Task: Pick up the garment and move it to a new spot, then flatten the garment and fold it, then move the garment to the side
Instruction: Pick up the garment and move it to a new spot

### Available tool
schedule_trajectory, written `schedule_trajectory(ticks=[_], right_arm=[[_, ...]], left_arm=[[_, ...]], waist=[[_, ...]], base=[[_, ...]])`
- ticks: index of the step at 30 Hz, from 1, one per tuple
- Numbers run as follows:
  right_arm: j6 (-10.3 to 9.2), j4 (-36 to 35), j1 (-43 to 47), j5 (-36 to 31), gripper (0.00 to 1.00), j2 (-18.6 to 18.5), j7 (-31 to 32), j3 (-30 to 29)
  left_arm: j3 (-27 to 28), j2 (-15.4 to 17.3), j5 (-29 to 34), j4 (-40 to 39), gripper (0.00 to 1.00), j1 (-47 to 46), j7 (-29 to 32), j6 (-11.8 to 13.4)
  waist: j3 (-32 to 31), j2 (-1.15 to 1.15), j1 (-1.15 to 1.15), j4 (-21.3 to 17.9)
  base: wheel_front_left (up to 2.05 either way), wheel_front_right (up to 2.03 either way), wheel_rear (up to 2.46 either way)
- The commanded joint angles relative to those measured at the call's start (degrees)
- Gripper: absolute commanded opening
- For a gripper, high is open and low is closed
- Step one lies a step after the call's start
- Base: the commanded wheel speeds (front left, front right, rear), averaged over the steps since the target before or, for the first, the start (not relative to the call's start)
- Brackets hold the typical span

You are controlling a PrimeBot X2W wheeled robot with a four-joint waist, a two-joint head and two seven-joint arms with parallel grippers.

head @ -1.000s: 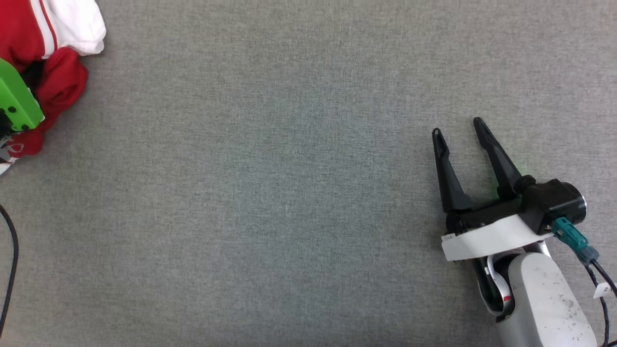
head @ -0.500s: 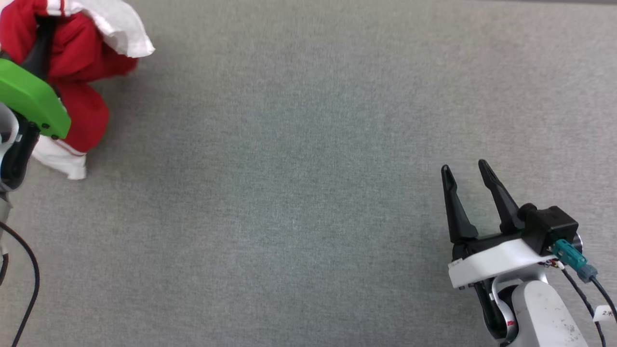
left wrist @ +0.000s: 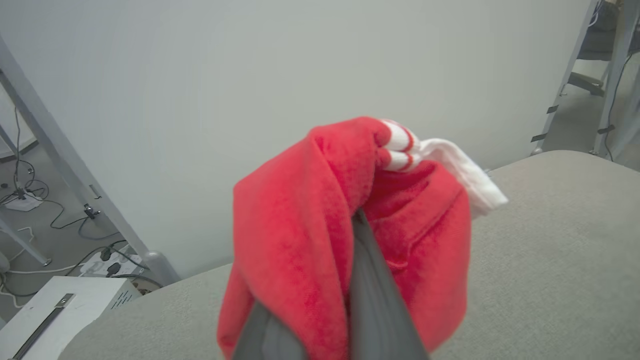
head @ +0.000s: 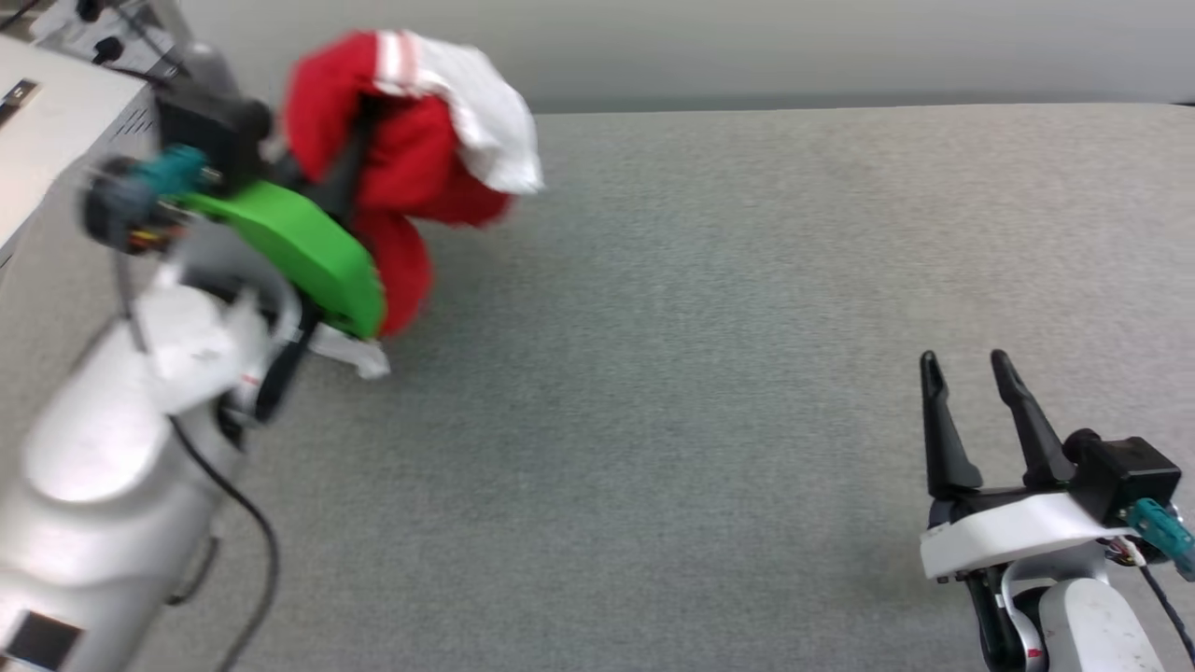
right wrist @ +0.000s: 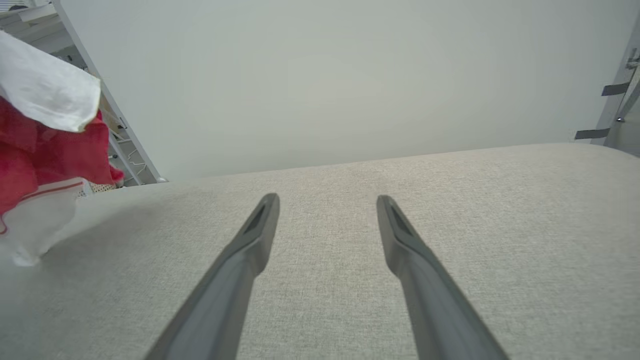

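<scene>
garment (head: pixel 411 149) clamped in left fingers (left wrist: pixel 370 300), white box (head: pixel 47 131) beside

Wide worktop (head: pixel 709 373) under grey woven cloth, evenly lit, far edge rounded off. Close behind it, a pale grey-white wall (head: pixel 794 47), bare and matte. At far left, beside the worktop, a white metal box (left wrist: pixel 55 310) with vent slots and a dark latch, perhaps a cabinet or power unit; too blurred in the head view to tell. Slanting grey metal strut (left wrist: pixel 75 150) before the wall on that side, foot on a grey floor (left wrist: pixel 45 235). Loose black cables (left wrist: pixel 25 192) and a plugged power strip (left wrist: pixel 107 257) down there. On the opposite side, more grey frame legs (left wrist: pixel 612 70) with black tape tabs (right wrist: pixel 592 134). Soft, diffuse light, faint shadows.
</scene>
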Motion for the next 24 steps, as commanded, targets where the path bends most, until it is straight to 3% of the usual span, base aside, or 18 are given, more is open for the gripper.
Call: schedule_trajectory(ticks=[1,5,10,18,19,20,24], right_arm=[[-0.05,-0.37,0.6,0.5,1.0,-0.21,-0.12,-0.68],[-0.05,-0.8,0.87,0.06,1.0,-0.21,-0.12,-3.64],[-0.05,-1.79,0.53,-1.19,1.0,-0.21,-0.12,-7.49],[-0.05,-2.56,-0.26,-1.55,1.0,-0.21,-0.12,-9.86],[-0.05,-2.43,-0.3,-1.49,1.0,-0.21,-0.12,-9.72],[-0.05,-2.24,-0.36,-1.38,1.0,-0.21,-0.12,-9.47],[-0.05,-1.44,-0.4,-1.13,1.0,-0.21,-0.12,-8.21]], left_arm=[[-1.17,-1.86,0.82,-0.2,0.0,1.63,-0.26,0.49],[-4.13,-8.07,0.72,0.56,0.0,4.5,-1.92,2.09],[-11.63,-16.19,3.94,5.31,0.0,8.05,-3.42,2.84],[-22.27,-25.16,8.42,18.54,0.0,10.74,-3.16,0.5],[-23.06,-25.7,8.83,19.94,0.44,10.73,-3.21,0.16],[-23.89,-26.25,9.33,21.53,0.98,10.66,-3.37,-0.11],[-25.27,-27.78,9.89,25.64,1.0,10.14,-4.77,-0.98]], waist=[[-1.96,0.59,0.0,-3.13],[-2.01,0.59,0.0,-5.0],[-0.96,0.59,0.0,-6.64],[0.91,0.59,0.0,-7.28],[1.02,0.59,0.0,-7.2],[1.15,0.59,0.0,-7.09],[1.05,0.59,0.0,-6.2]], base=[[0.0,0.0,0.0],[0.0,0.0,0.0],[0.0,0.0,0.0],[0.0,0.0,0.0],[0.0,0.0,0.0],[0.0,0.0,0.0],[0.0,0.0,0.0]])
